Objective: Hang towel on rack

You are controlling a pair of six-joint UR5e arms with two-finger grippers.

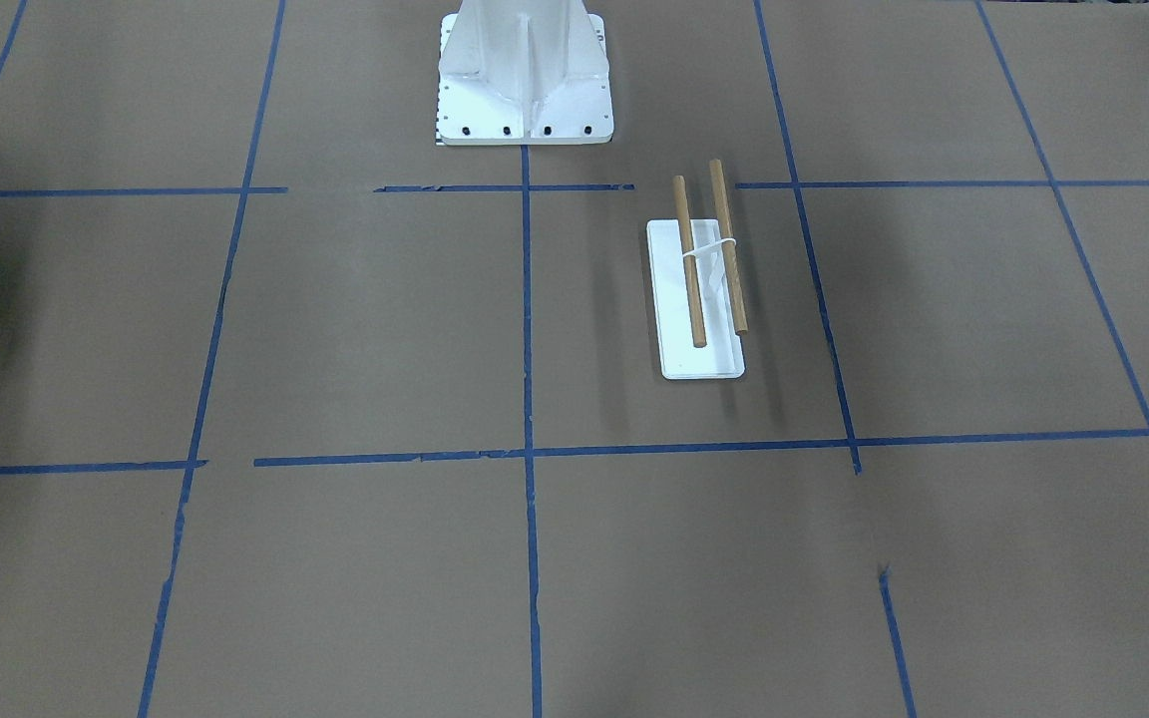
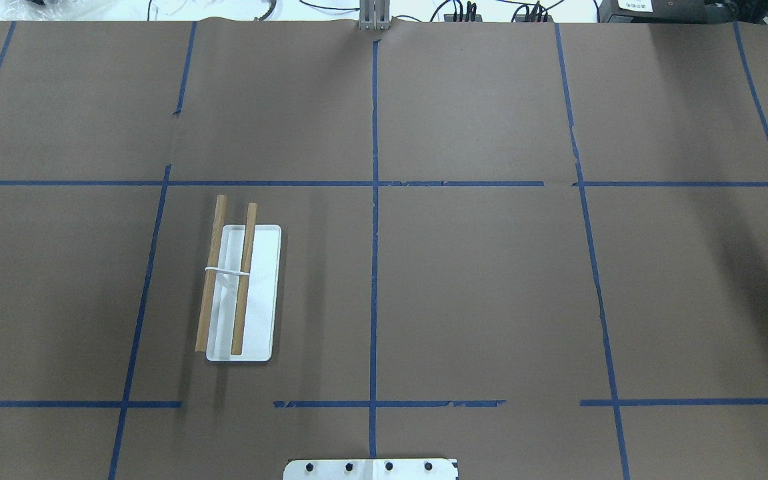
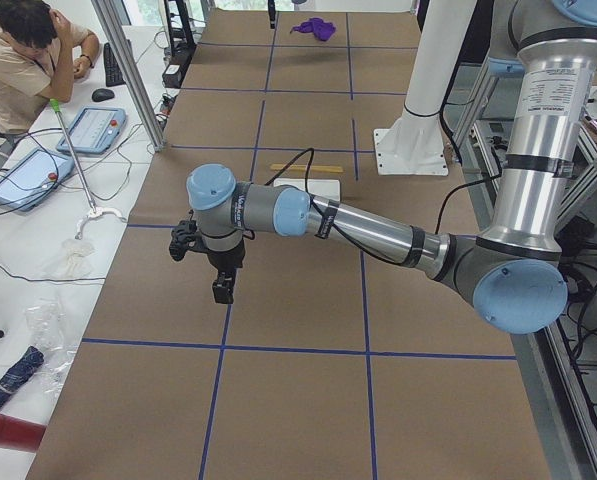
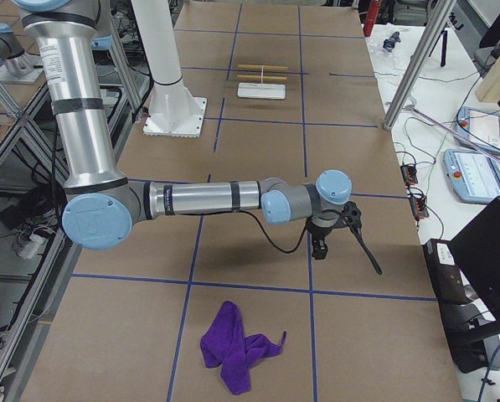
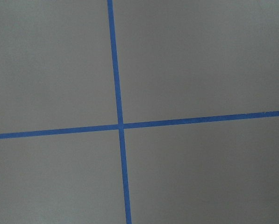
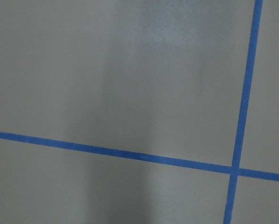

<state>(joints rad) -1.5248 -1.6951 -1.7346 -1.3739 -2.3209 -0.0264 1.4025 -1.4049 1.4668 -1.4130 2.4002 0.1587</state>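
Observation:
The rack (image 1: 702, 354) is a flat white base with two brown dowel rods joined by a thin white support. It stands on the brown table on the robot's left, and shows in the overhead view (image 2: 257, 293) and in both side views (image 3: 309, 187) (image 4: 262, 90). The purple towel (image 4: 231, 345) lies crumpled on the table at the robot's right end, far from the rack; it is small in the exterior left view (image 3: 318, 28). My left gripper (image 3: 223, 290) and my right gripper (image 4: 319, 249) hover over bare table, seen only from the sides. I cannot tell whether either is open or shut. Both hold nothing visible.
The large white bolted pedestal (image 1: 525, 70) stands at the robot's base. Blue tape lines cross the brown paper (image 5: 120, 125). An operator (image 3: 23, 60) sits beside the table with control pendants (image 3: 90, 128). A black stick (image 4: 365, 247) lies near the right gripper.

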